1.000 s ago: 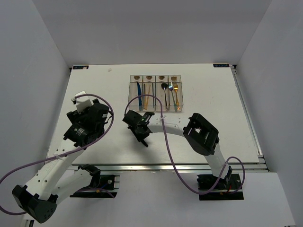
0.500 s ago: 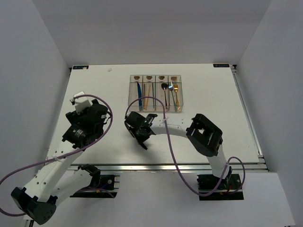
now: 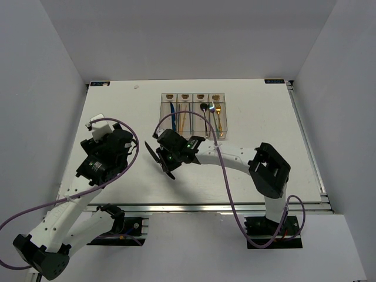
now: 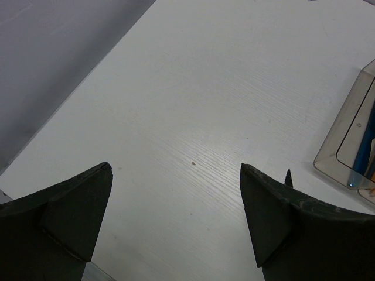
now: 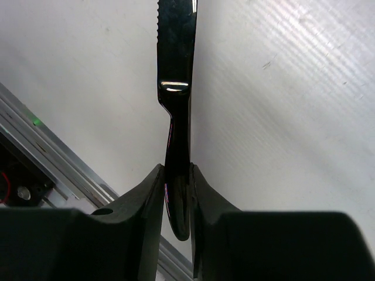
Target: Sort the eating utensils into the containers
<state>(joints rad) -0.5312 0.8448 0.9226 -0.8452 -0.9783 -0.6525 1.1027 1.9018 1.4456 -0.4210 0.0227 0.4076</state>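
Observation:
My right gripper (image 5: 176,171) is shut on the handle of a black knife (image 5: 179,58), whose serrated blade points away from the wrist. In the top view this gripper (image 3: 168,155) holds the knife (image 3: 157,161) above the table, just in front of the containers (image 3: 194,136). These are four clear narrow bins joined side by side. They hold a blue knife (image 3: 173,111), gold pieces (image 3: 183,119), a black spoon (image 3: 204,109) and a gold fork (image 3: 217,111). My left gripper (image 4: 176,171) is open and empty over bare table, left of the bins (image 4: 345,146).
The left arm (image 3: 104,154) hovers over the table's left half. Grey walls stand on the left and right sides. An aluminium rail (image 3: 194,205) runs along the near edge. A purple cable (image 3: 207,154) loops over the right arm.
My right gripper has moved a little left and toward the bins with the black knife, which now sticks out at its lower left. The right elbow has swung right. The left arm has barely moved.

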